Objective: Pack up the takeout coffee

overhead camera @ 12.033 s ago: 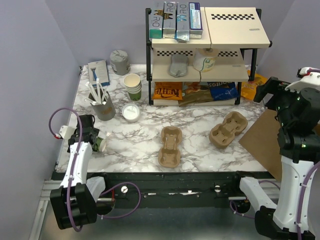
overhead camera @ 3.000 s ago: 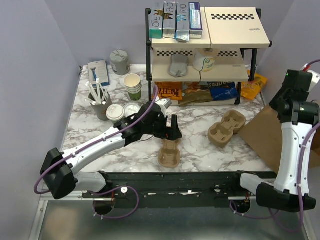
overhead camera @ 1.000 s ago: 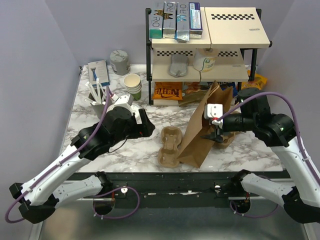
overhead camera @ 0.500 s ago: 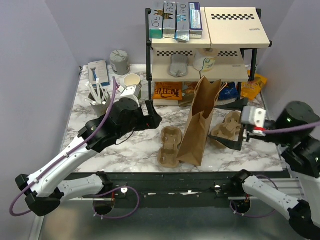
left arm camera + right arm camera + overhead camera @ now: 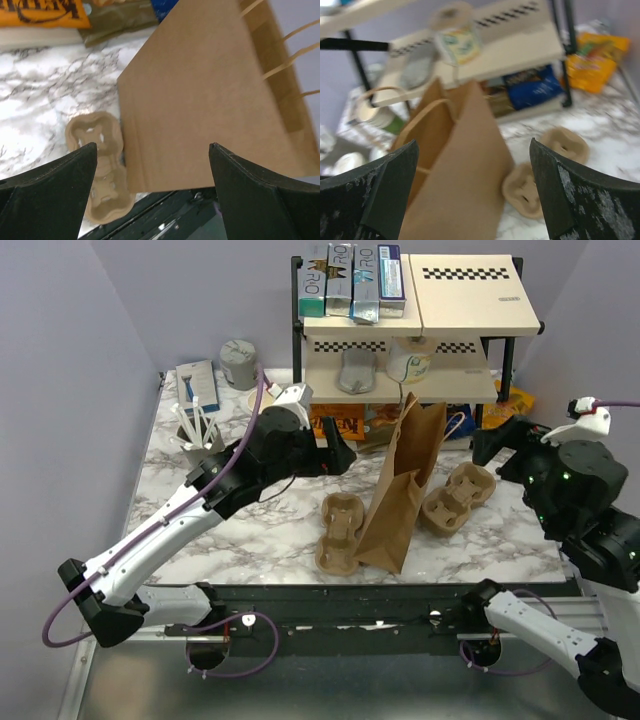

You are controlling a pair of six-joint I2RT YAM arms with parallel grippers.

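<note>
A brown paper bag (image 5: 405, 490) stands upright and open between two pulp cup carriers (image 5: 340, 530) (image 5: 458, 497). My left gripper (image 5: 335, 455) is open and empty, just left of the bag. In the left wrist view its fingers frame the bag's side (image 5: 210, 100) and one carrier (image 5: 100, 165). My right gripper (image 5: 490, 445) is open and empty, raised to the right of the bag. It looks down on the bag's handles (image 5: 460, 190) and a carrier (image 5: 540, 170). The lidded takeout coffee is hidden behind my left arm in the top view.
A black shelf rack (image 5: 400, 390) with boxes and snack packets stands at the back. A grey cup of white sticks (image 5: 200, 435), a tin (image 5: 240, 365) and a packet (image 5: 197, 380) stand at the back left. Lidless stacked cups (image 5: 375, 115) show blurred behind the bag.
My right gripper let go of the bag and drew back to the right and up. The bag now stands alone. My left gripper moved right, toward the bag.
</note>
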